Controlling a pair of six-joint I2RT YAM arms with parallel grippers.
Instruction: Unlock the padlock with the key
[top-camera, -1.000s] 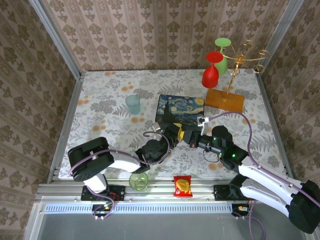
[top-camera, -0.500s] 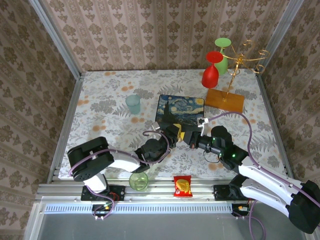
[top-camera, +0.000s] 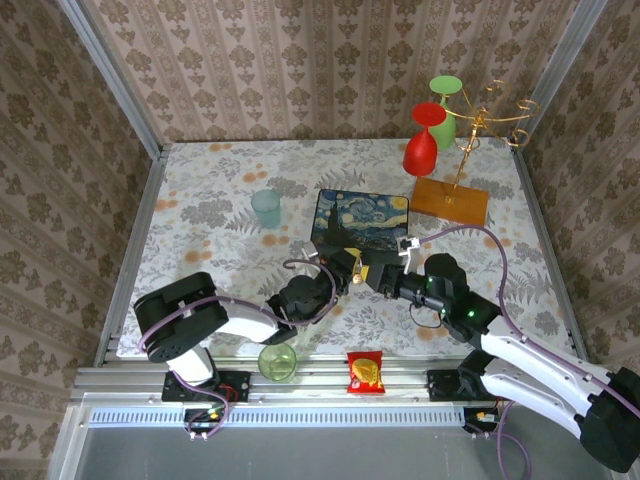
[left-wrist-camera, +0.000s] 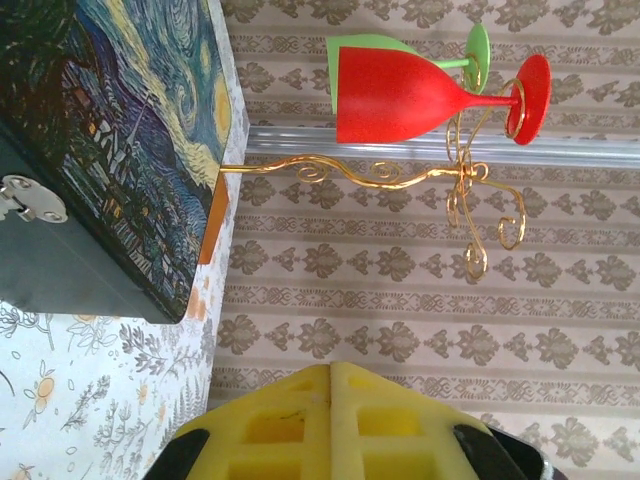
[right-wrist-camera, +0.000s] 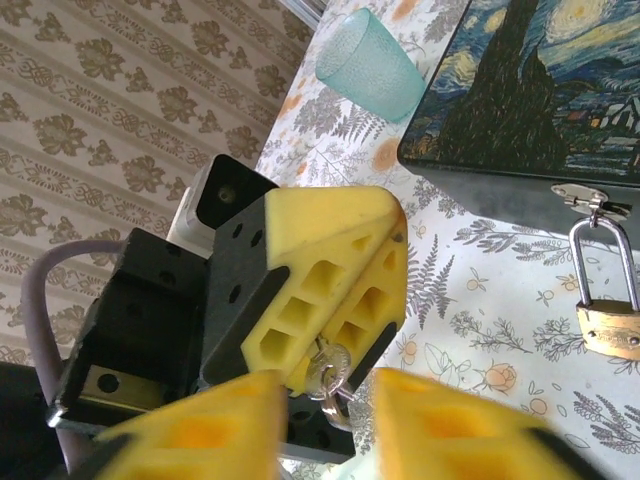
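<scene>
The yellow-fingered left gripper (right-wrist-camera: 335, 325), clenched on a small silvery key (right-wrist-camera: 328, 385), sits just above the right gripper (right-wrist-camera: 325, 428), whose fingers are spread apart. The brass padlock (right-wrist-camera: 610, 325) with thin silvery shackle hangs from the dark Starry Night box (right-wrist-camera: 520, 90) at the frame's lower right, its long axis pointing away from the box.

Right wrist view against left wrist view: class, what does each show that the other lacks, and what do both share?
The right wrist view adds the padlock hanging from the hasp, a teal cup, the key in the shut left gripper, and the open right gripper. The left wrist view adds the red glass and green glass hung on a gold rack. Both share the Starry Night box, its hasp, the floral tablecloth and the left gripper.
</scene>
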